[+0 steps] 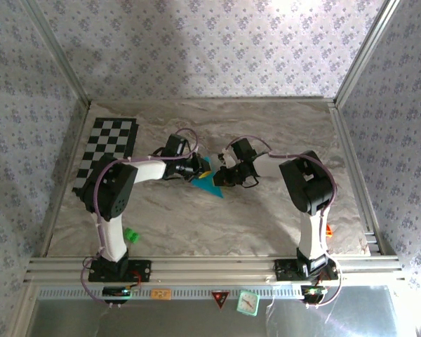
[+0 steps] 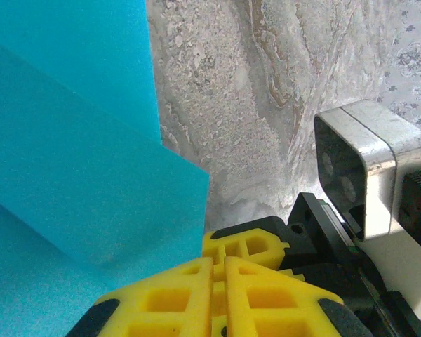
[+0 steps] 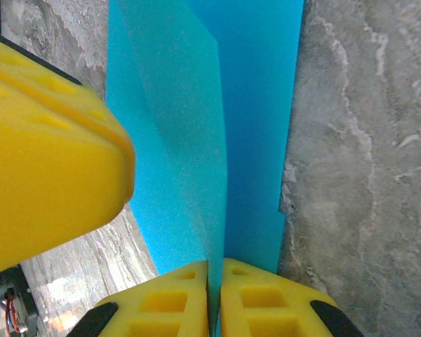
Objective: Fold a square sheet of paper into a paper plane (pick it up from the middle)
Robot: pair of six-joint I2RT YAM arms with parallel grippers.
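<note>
Out in the middle of the marble-look table, both arms meet over the blue sheet of paper, which is folded into a pointed shape with the tip aimed toward the near side. The right gripper is clamped on it, a folded edge running straight down between the yellow fingers. The left gripper has its jaws pressed together right beside the paper; can't tell if any of it is pinched. A green block sits near the left arm's base, and there's a checkerboard mat at far left.
</note>
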